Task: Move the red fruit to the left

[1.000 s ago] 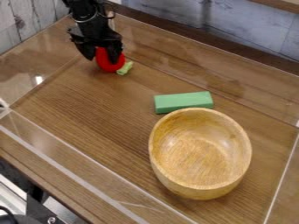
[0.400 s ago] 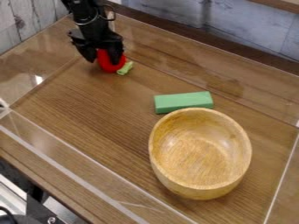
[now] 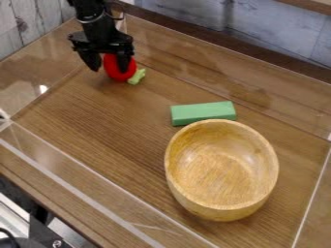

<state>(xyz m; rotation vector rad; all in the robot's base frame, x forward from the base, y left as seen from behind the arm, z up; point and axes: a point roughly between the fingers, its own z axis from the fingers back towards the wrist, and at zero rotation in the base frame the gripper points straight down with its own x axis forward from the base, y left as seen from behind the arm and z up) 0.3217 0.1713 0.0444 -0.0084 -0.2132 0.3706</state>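
The black gripper (image 3: 103, 55) points steeply downward at the far left of the table (image 3: 91, 126), its fingers (image 3: 91, 58) closed around the red fruit. The red fruit (image 3: 122, 68) sits between the fingers, its yellow-green tip pointing right. The green block (image 3: 203, 112) and wooden bowl (image 3: 223, 170) lie well apart to the right.
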